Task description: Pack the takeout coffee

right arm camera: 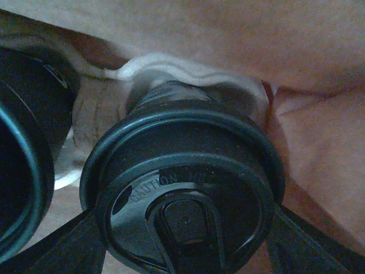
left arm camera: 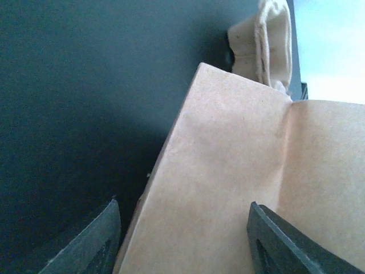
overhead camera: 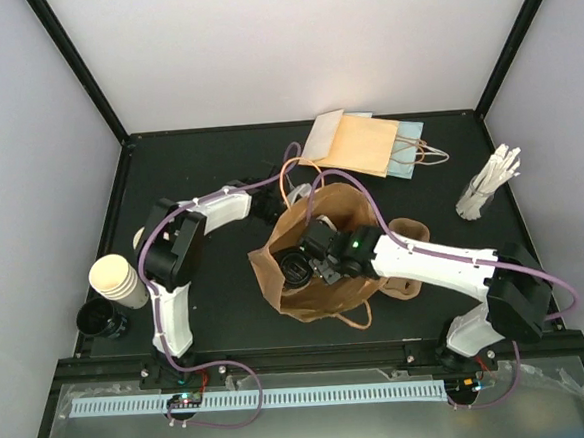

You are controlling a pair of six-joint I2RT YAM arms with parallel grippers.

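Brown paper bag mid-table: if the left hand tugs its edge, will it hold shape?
Probably not: the brown paper bag looks thin and creased, its mouth sagging, so it would likely flex. Its smooth side, between the open jaws of the left hand, may slip on a light pinch. The black-lidded paper cup that the right hand grips inside likely anchors it.

The left arm (overhead camera: 173,312) and right arm (overhead camera: 425,260) share white links, black joint housings and trailing purple cables (overhead camera: 140,255); a green light (overhead camera: 355,245) glows near the left arm's base.
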